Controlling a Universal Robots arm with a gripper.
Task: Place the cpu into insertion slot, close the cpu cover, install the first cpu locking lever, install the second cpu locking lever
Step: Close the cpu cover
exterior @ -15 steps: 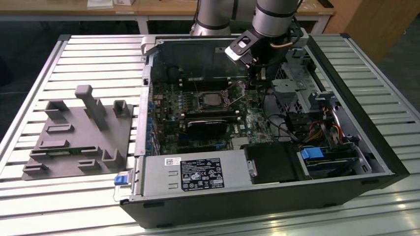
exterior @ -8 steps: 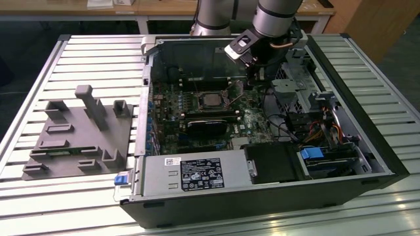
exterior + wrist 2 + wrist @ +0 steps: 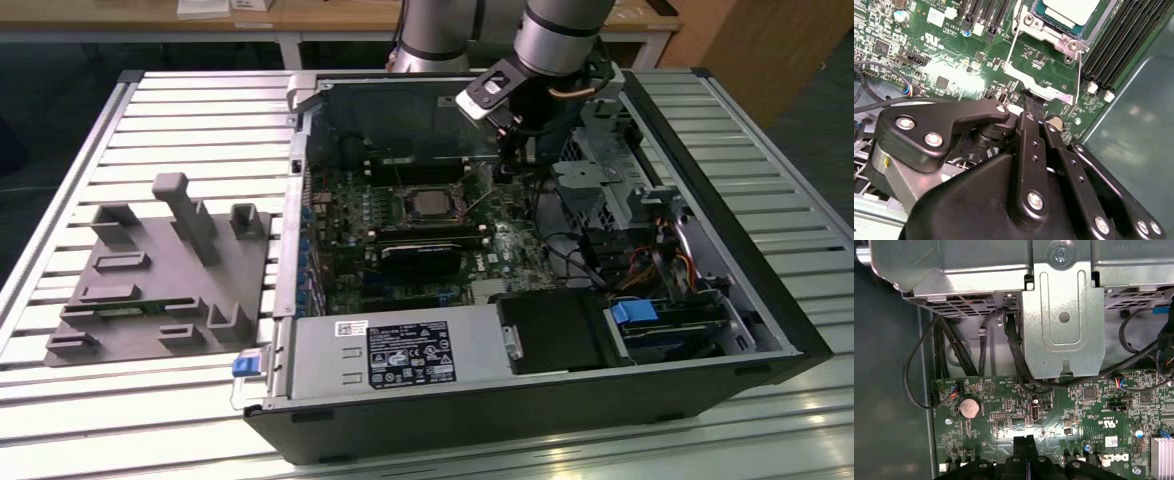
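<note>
On the slatted table [image 3: 200, 110], second wrist view shows closed, empty gripper [image 3: 1030, 98] by cpu cover [image 3: 1050, 88].

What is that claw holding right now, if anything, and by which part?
Nothing, it seems: the gripper is shut with no object between its tips, which sit at the outer edge of the cpu cover.

table: slatted metal table [image 3: 200, 120] | on it: open computer case [image 3: 534, 410], grey fixture [image 3: 147, 290]
</note>
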